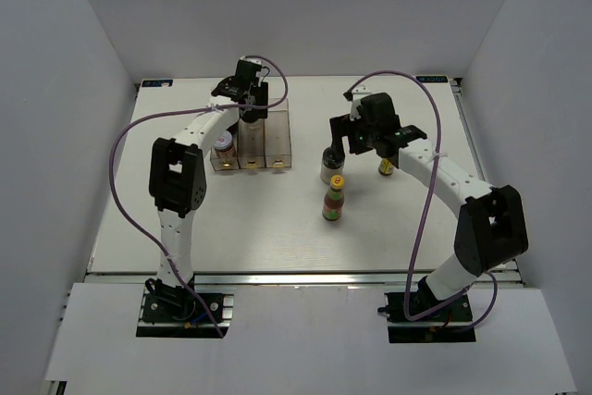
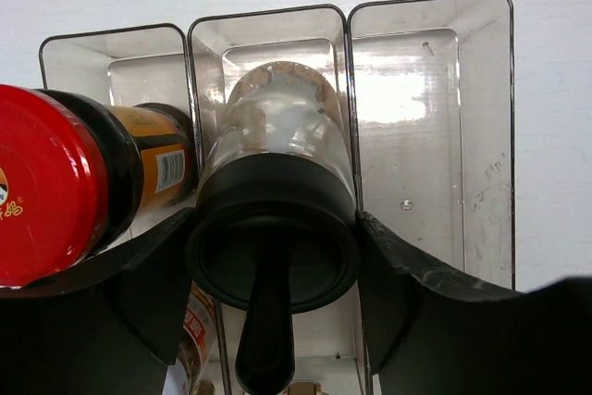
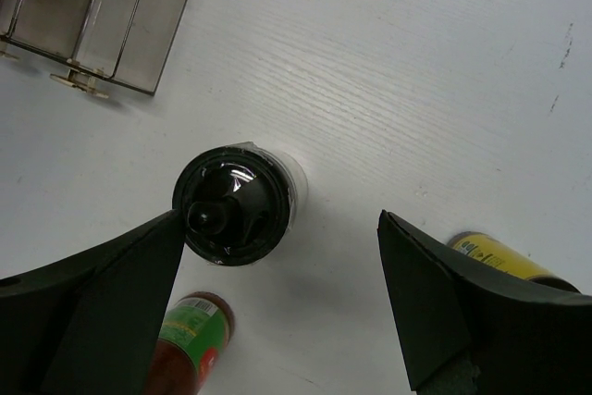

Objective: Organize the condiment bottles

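My left gripper is shut on the black cap of a clear jar, held in the middle slot of the clear rack. A red-capped dark-sauce bottle stands in the rack's left slot and also shows in the top view. My right gripper is open above the table. A second black-capped jar stands upright just inside its left finger, not gripped. A slim red-sauce bottle with a green label stands nearer, and a yellow bottle shows behind the right finger.
The rack sits at the table's back centre-left, and its right slot holds nothing. The second jar and the slim bottle stand in mid-table. White walls enclose the table on three sides.
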`<state>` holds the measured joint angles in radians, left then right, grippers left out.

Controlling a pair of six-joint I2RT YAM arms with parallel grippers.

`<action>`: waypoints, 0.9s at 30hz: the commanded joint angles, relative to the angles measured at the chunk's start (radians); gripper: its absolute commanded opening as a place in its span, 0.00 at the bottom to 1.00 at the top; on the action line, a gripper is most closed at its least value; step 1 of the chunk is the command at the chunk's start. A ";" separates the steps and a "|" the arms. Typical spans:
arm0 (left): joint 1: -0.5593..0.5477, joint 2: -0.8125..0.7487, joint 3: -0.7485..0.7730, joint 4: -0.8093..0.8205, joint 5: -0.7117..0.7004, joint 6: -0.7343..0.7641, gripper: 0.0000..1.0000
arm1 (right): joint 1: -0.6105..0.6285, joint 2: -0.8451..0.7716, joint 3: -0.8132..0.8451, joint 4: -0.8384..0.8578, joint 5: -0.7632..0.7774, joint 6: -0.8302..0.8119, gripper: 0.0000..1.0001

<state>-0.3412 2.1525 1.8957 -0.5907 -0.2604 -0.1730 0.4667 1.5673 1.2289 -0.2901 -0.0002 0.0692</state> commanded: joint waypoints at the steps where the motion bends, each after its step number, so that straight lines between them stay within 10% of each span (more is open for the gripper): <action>1: 0.005 -0.036 0.075 0.006 0.004 0.007 0.44 | -0.002 0.016 0.046 0.011 -0.014 -0.017 0.89; 19: 0.005 0.130 0.279 -0.061 0.004 0.036 0.69 | -0.002 0.065 0.106 -0.037 -0.006 -0.032 0.89; 27: 0.005 0.129 0.286 -0.046 0.006 0.035 0.98 | 0.000 0.076 0.113 -0.041 -0.004 -0.040 0.89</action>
<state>-0.3374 2.3177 2.1445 -0.6598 -0.2615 -0.1410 0.4667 1.6318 1.2945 -0.3237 -0.0040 0.0460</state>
